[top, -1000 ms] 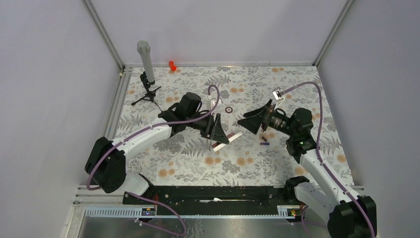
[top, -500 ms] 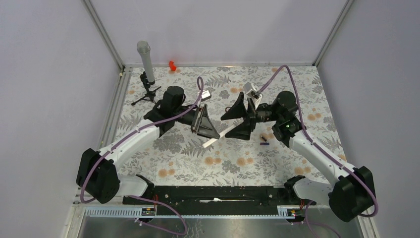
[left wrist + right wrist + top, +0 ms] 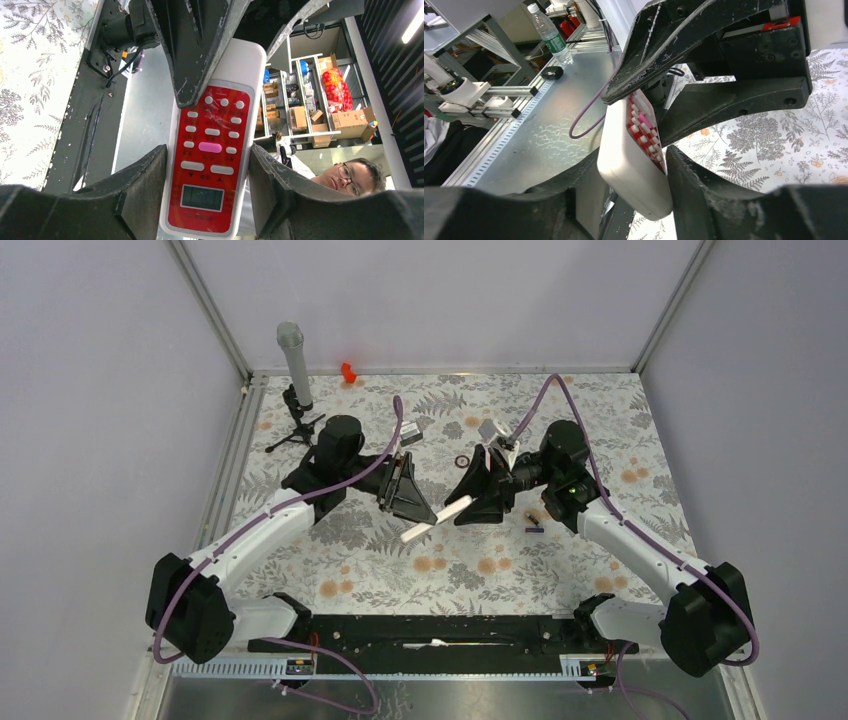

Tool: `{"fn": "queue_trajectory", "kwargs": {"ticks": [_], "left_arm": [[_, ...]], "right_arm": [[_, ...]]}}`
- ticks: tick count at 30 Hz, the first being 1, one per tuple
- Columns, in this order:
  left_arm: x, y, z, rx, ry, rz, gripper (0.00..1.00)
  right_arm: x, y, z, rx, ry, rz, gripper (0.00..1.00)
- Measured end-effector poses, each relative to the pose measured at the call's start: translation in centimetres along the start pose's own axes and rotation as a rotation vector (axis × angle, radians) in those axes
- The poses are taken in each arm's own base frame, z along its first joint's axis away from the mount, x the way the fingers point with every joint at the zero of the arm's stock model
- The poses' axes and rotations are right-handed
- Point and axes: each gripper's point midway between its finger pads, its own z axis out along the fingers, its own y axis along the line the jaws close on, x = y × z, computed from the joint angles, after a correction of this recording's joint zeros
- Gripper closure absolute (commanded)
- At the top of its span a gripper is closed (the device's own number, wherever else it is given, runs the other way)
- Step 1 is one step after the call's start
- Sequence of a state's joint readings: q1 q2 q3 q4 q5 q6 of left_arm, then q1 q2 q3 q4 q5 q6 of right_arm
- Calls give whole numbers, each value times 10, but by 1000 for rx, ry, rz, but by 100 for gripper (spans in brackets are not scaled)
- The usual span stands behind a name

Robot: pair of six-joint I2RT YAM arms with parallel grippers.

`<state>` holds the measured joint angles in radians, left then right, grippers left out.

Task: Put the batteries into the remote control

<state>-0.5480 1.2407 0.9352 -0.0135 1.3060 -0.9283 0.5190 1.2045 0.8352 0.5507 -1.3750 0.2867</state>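
Observation:
The remote control (image 3: 437,518) hangs above the middle of the table, held between both arms. My left gripper (image 3: 408,496) is shut on its long sides near the display end, and the red button face (image 3: 210,165) fills the left wrist view between the fingers (image 3: 145,180). My right gripper (image 3: 478,498) has its jaws against the face and back of the remote's other end (image 3: 634,172). The two batteries lie on the table right of the right gripper: a dark one (image 3: 534,514) and a purple one (image 3: 534,530).
A microphone on a small tripod (image 3: 295,390) stands at the back left. A small red object (image 3: 348,371) sits by the back wall. A little dark ring (image 3: 463,461) lies on the floral table cover (image 3: 470,575) behind the grippers.
My left arm has lifted the remote and swung it toward the middle. The right arm came in from the right, and its wide-open jaws have closed round the remote's free end.

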Motion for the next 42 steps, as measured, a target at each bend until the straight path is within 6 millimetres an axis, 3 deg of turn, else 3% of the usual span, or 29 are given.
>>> {"fn": "queue_trajectory", "kwargs": {"ticks": [4, 6, 12, 13, 15, 17, 19, 23, 24, 25, 27, 28, 31, 34, 36, 38, 42], "left_arm": [[1, -4, 0, 12, 7, -24, 73], [1, -6, 0, 21, 11, -33, 65], [-2, -13, 0, 48, 2, -44, 6], [-5, -15, 0, 52, -6, -34, 2], [-9, -18, -1, 60, -19, -11, 1], [-16, -19, -5, 58, -53, 18, 1], [-28, -16, -12, 39, -111, 46, 1], [-69, 6, -31, -104, -313, 104, 1], [-79, 16, -36, -168, -367, 114, 1], [-94, 32, -45, -277, -449, 122, 1], [-106, 60, -61, -445, -540, 135, 1], [-105, 74, -67, -514, -562, 127, 1], [-93, 116, -86, -693, -599, 77, 2], [-71, 152, -105, -852, -615, 2, 1], [-62, 162, -115, -919, -632, -21, 1], [-58, 166, -126, -981, -663, -28, 1], [-61, 163, -145, -1065, -742, -10, 1]], "right_arm": [[-1, 2, 1, -12, 2, -20, 61], [-2, 3, 2, -16, 0, -31, 68], [-9, 6, 3, -25, -10, -44, 90], [-10, 7, 4, -28, -13, -42, 91], [-13, 9, 6, -29, -20, -40, 92], [-17, 10, 6, -20, -29, -34, 100], [-22, 8, 7, 10, -48, -23, 100], [-28, -15, 6, 160, -105, 50, 100], [-26, -25, 5, 215, -115, 79, 99], [-22, -40, 2, 299, -126, 125, 91], [-8, -67, -7, 461, -130, 217, 72], [-1, -77, -12, 523, -127, 256, 61], [36, -99, -30, 706, -82, 371, 44], [82, -103, -40, 810, 1, 477, 32], [116, -97, -41, 865, 86, 540, 24], [148, -83, -35, 901, 195, 580, 16], [184, -57, -24, 950, 359, 575, 8]]}}
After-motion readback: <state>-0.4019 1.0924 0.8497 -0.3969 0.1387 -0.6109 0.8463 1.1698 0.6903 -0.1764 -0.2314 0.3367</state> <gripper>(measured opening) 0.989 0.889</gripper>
